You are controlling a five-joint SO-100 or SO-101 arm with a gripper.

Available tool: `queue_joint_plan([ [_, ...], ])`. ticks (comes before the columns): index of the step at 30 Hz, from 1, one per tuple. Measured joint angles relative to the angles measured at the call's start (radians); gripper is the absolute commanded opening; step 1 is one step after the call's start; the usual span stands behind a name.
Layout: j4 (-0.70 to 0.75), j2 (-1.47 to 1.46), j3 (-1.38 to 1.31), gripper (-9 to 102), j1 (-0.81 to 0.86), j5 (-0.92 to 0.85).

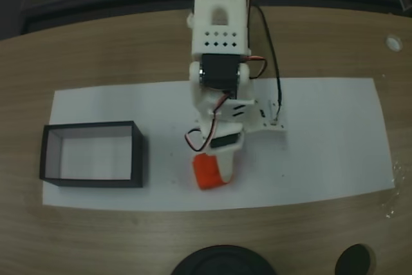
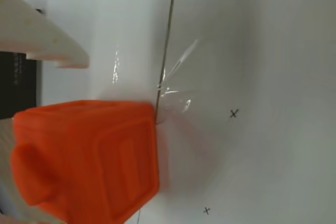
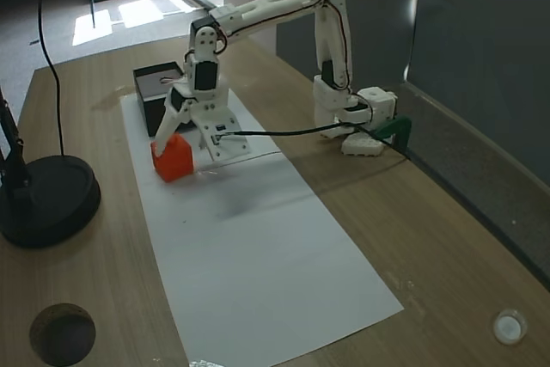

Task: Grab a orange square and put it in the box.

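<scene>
The orange square (image 1: 207, 173) rests on the white paper, a short way right of the box (image 1: 94, 178) in a fixed view. My gripper (image 1: 214, 167) reaches down over it, and one white finger (image 1: 225, 164) covers its right side. In the wrist view the orange square (image 2: 89, 156) lies low on the left, with a white finger (image 2: 42, 35) above it and a clear gap between them. In another fixed view the jaws of my gripper (image 3: 177, 143) straddle the orange square (image 3: 172, 161), and the box (image 3: 153, 83) stands just beyond.
A white paper sheet (image 1: 322, 146) covers the middle of the wooden table. A black round stand base (image 3: 39, 199) and a round hole (image 3: 62, 333) lie near one table edge. A black cable (image 3: 284, 132) runs from the gripper to the arm base (image 3: 357, 118).
</scene>
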Motion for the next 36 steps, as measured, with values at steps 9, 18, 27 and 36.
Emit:
queue_joint_plan([
  [9,0.005,-0.041,-0.043,0,-0.017,-0.124],
  [18,0.081,0.061,-0.026,0,-0.003,-0.120],
  [27,0.249,0.272,-0.376,0,0.155,-0.124],
  [36,0.250,0.206,-0.675,4,0.541,-0.124],
])
